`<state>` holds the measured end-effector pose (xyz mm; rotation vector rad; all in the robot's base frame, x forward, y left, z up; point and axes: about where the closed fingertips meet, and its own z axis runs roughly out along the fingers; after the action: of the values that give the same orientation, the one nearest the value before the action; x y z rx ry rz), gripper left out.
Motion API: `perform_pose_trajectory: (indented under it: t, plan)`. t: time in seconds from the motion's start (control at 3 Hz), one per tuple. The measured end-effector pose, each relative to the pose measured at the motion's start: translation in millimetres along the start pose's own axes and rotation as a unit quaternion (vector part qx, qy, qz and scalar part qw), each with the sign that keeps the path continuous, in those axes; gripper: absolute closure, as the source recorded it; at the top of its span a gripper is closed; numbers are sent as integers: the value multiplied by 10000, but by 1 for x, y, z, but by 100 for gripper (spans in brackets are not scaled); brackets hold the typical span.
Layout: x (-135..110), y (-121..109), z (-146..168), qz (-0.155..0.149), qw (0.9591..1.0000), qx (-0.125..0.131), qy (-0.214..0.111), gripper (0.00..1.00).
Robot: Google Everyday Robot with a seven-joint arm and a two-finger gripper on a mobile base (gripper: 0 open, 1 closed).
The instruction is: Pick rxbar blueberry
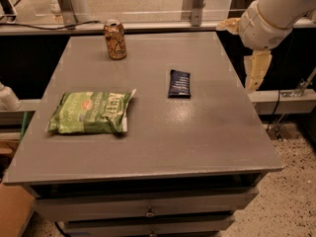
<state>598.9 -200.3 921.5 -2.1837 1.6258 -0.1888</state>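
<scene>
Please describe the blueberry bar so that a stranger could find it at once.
On the grey table, look right of centre, toward the gripper hanging beyond the right edge. The rxbar blueberry lies flat there: small, dark navy, unlike the large green chip bag and the brown-gold can.

Arm (279,9) is observed as white and rounded, banded by a dark seam. Cream-yellow gripper (256,69) is located beyond the table (158,142) right edge.
</scene>
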Motion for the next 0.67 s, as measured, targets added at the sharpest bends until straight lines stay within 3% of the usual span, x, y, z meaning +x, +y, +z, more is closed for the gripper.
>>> perform_pose_trajectory:
  t: [0.67]
  plan:
    - [0, 1, 1, -412, 9991, -2, -54, 0]
